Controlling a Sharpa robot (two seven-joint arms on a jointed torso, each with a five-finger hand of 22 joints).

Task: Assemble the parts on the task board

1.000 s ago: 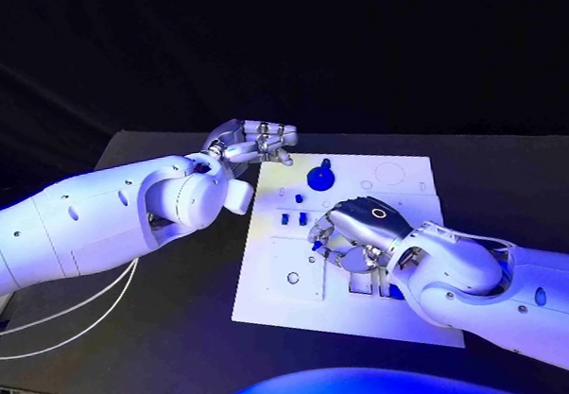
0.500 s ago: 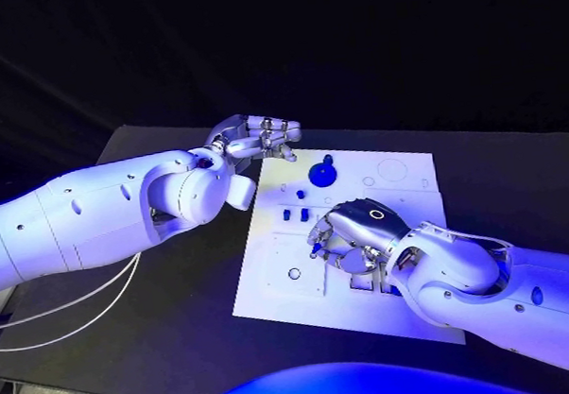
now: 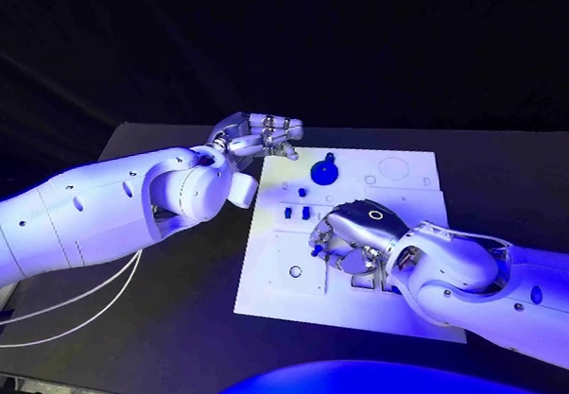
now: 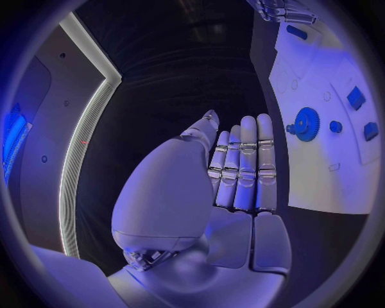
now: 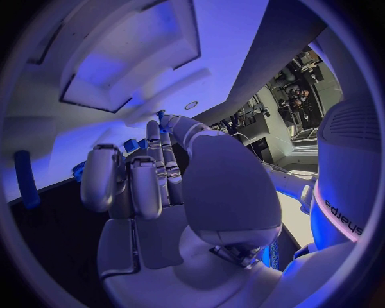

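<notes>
White arms reach in over the black table (image 3: 171, 294) from either side. On the left, the left hand (image 3: 254, 139) hangs just off the far left corner of the task board (image 3: 274, 288). From its wrist camera the fingers (image 4: 244, 163) lie straight and side by side, thumb alongside, with nothing in them; the head view makes them look more curled, so I take it as empty but can't tell quite how far it is spread.

Moving right, the white board sits mid-table. A round blue gear-like part (image 3: 323, 170) stands near its far edge, also visible past the left hand's fingertips (image 4: 305, 123). Three small blue parts (image 3: 295, 214) sit just nearer, in the board's middle.

Further right, the right hand (image 3: 357, 232) lies knuckles-up over the board's centre, fingers (image 5: 132, 183) bent down toward the recessed pockets. Something blue shows at its fingertips, but whether it grips a part I cannot tell.
</notes>
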